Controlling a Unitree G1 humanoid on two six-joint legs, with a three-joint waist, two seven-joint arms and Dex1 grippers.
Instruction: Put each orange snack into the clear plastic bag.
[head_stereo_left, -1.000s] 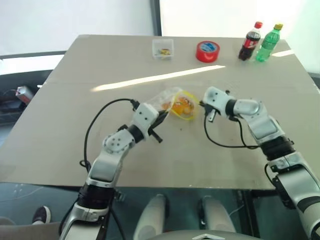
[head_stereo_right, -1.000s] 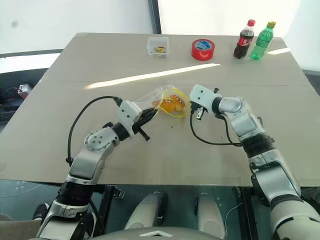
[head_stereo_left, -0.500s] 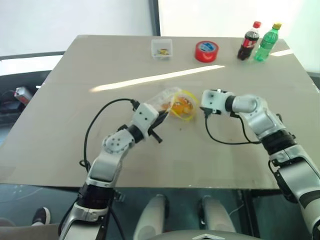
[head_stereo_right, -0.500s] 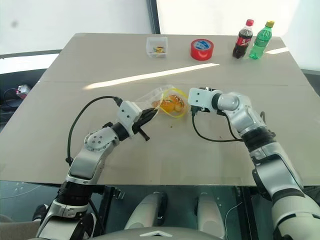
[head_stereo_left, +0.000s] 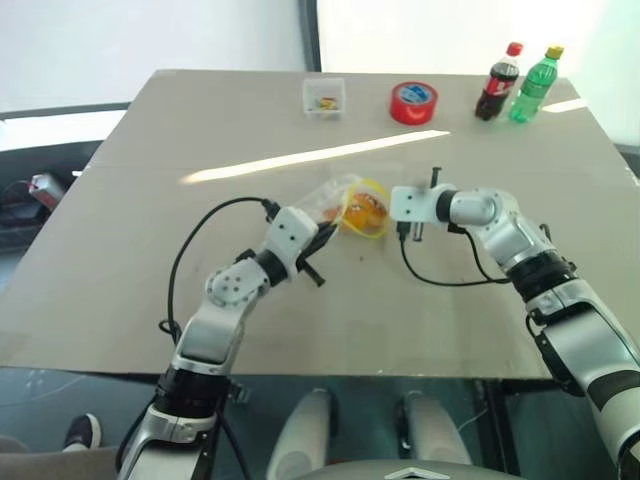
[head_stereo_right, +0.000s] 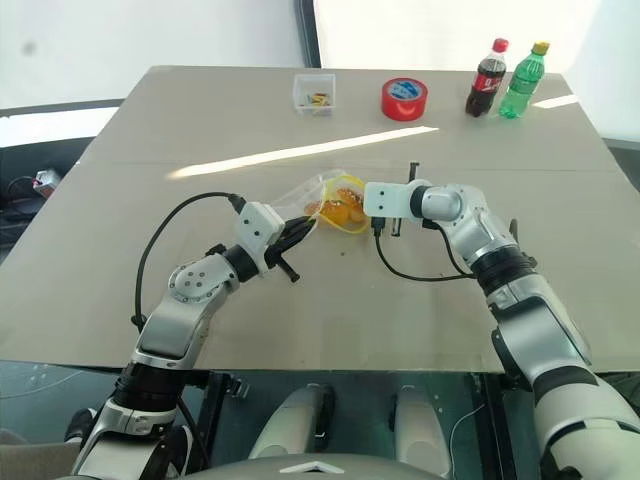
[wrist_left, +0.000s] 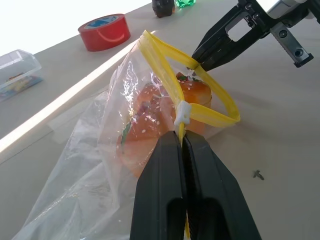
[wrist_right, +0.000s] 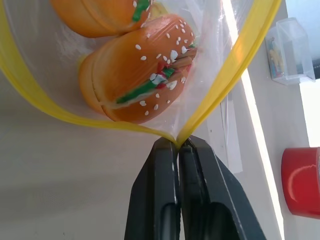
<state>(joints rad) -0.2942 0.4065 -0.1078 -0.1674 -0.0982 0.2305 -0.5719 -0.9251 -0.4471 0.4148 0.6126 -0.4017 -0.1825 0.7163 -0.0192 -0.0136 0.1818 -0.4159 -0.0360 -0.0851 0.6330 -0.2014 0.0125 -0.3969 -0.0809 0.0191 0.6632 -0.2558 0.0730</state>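
The left gripper (wrist_left: 182, 142) has its two black fingers pressed together on the yellow strip of the clear plastic bag (wrist_left: 107, 165), near the little white zip tab. The bag lies on the tan table (head_stereo_left: 150, 200), about in the middle, between the two arms. Its open mouth is a yellow loop held up off the table. Both orange snacks (wrist_right: 137, 67) are inside the bag, just behind that yellow loop, and they touch each other. They look like tiny burgers with white dots on top. The right gripper (wrist_right: 177, 145) is on the other side of the bag. Its fingers are squeezed tight on the far end of the yellow strip. At the back of the table, from left to right, stand a small clear box (head_stereo_left: 325, 97), a red tape roll (head_stereo_left: 414, 102), a dark soda bottle (head_stereo_left: 499, 84) and a green bottle (head_stereo_left: 532, 87), well apart from the bag.
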